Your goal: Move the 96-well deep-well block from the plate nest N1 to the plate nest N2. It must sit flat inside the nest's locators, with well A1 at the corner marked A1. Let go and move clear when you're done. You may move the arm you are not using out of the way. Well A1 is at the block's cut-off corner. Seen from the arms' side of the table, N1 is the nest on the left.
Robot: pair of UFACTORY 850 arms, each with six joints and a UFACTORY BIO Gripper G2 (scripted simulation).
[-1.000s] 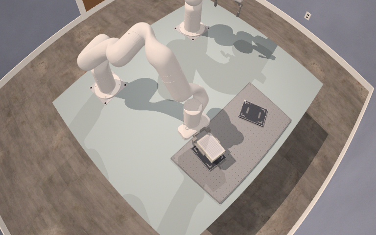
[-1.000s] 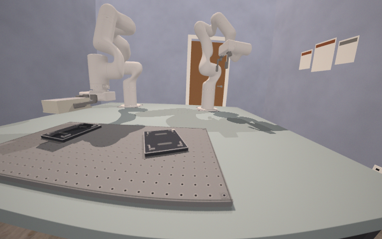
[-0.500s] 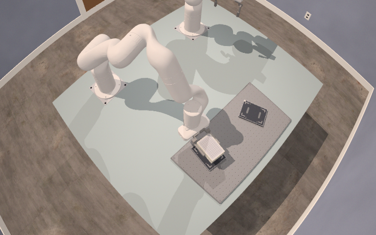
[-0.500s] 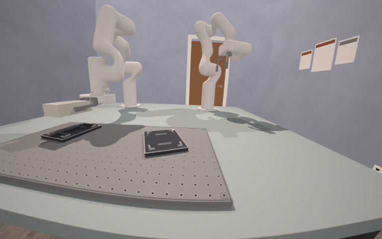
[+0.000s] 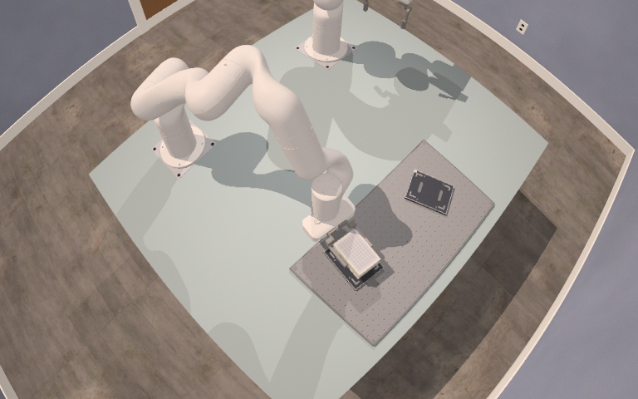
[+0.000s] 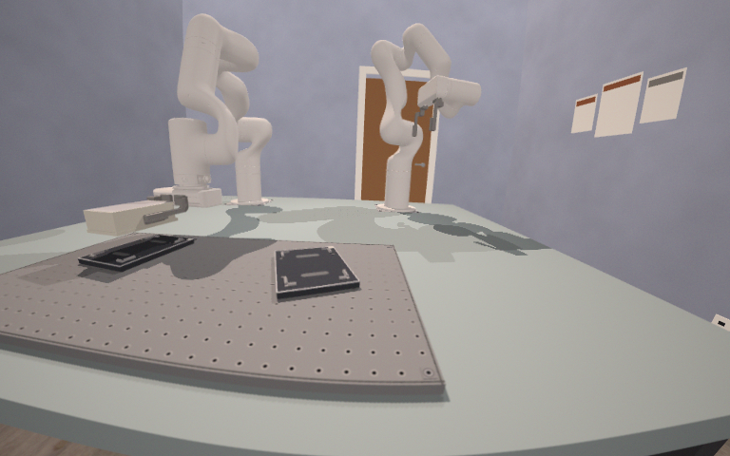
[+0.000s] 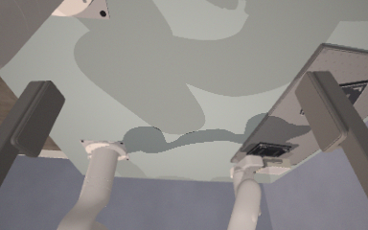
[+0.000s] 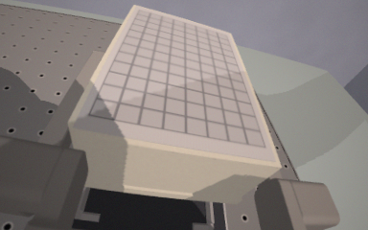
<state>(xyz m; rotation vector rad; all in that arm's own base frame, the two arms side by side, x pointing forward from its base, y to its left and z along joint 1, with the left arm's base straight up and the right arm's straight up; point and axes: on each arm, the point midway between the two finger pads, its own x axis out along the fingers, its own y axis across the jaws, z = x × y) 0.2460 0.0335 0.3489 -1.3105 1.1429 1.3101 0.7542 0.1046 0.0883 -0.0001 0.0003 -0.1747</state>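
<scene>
Cream on the sides of the block (image 5: 355, 253) (image 6: 112, 216) (image 7: 283, 166) (image 8: 177, 96) in the right claw (image 5: 353, 251) (image 6: 141, 212) (image 8: 174, 192), with dark lines in a square grid across its pale, pinkish-white top. Black with light grey marks on nest N2 (image 5: 353, 281) (image 6: 144, 251) (image 7: 273, 149) (image 8: 149, 211), below that claw, and likewise on nest N1 (image 5: 430, 193) (image 6: 315, 266) (image 7: 355, 91), well off to its side. Rosy grey, dotted with dark holes in rows, on the board (image 5: 423, 244) (image 6: 215, 322) (image 7: 340, 57) (image 8: 29, 53) beneath. Dark grey on the fingers of the left claw (image 5: 385, 16) (image 6: 423, 130) (image 7: 181, 115); brown on the door (image 6: 371, 177) behind.

The right gripper (image 5: 349, 245) (image 6: 141, 214) (image 8: 173, 192) and the pale block (image 5: 356, 253) (image 6: 121, 217) (image 7: 282, 163) (image 8: 177, 86) are lower now than in the earlier pictures. The block is closer to the nest N2 (image 5: 355, 283) (image 6: 137, 251) (image 7: 270, 149) (image 8: 144, 211) below it.
</scene>
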